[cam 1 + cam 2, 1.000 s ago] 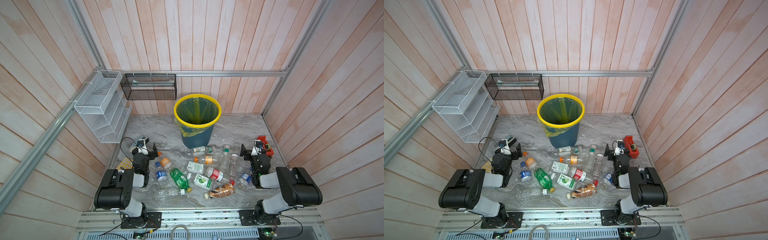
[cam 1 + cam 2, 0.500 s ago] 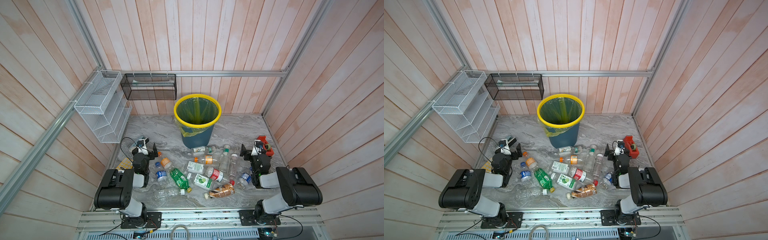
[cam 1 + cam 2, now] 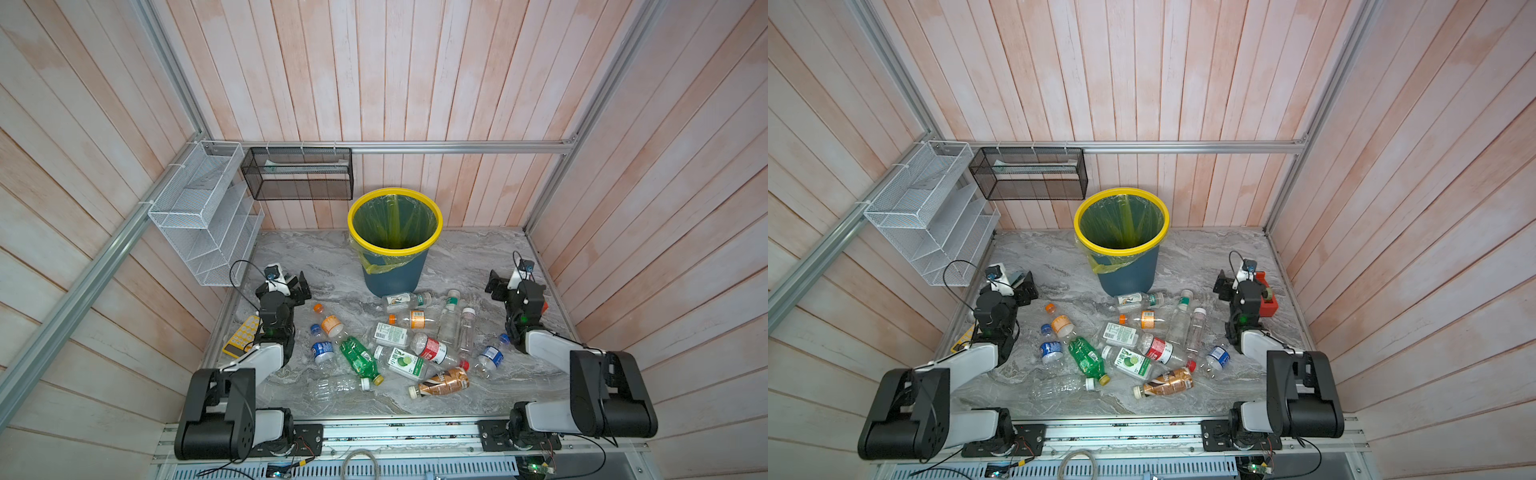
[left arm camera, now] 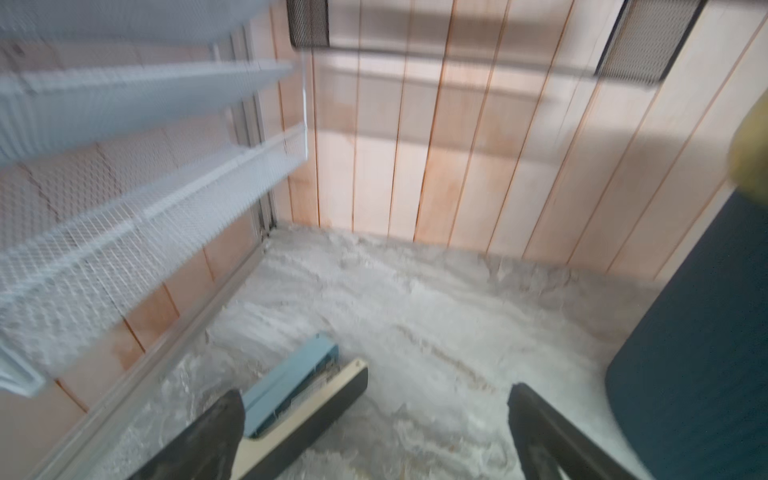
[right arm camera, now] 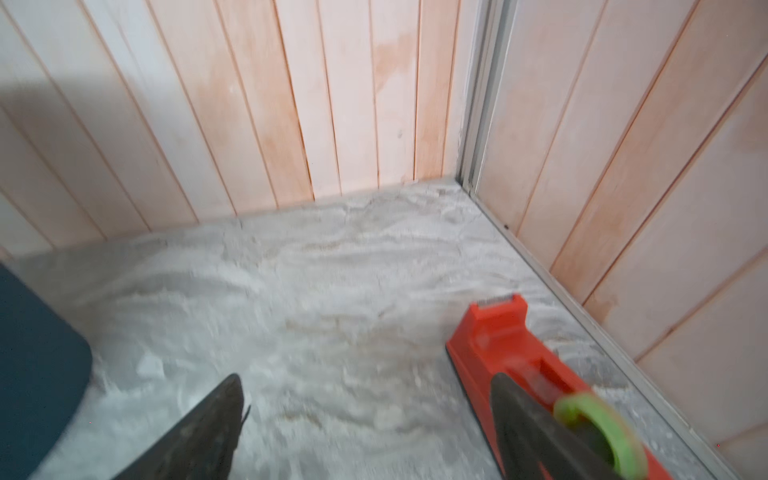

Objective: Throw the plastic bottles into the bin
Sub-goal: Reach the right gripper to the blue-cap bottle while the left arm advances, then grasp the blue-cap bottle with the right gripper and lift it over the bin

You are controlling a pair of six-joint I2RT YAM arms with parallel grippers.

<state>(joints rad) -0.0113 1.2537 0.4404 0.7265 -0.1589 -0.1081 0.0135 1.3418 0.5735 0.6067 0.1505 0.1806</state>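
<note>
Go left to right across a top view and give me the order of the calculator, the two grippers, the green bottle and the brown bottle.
yellow calculator → left gripper → green bottle → brown bottle → right gripper

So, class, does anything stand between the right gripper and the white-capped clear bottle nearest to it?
Nothing visible does. In both top views only bare table lies between the open right gripper and that clear bottle. The red tape dispenser sits on the gripper's other side, away from the bottle.
</note>
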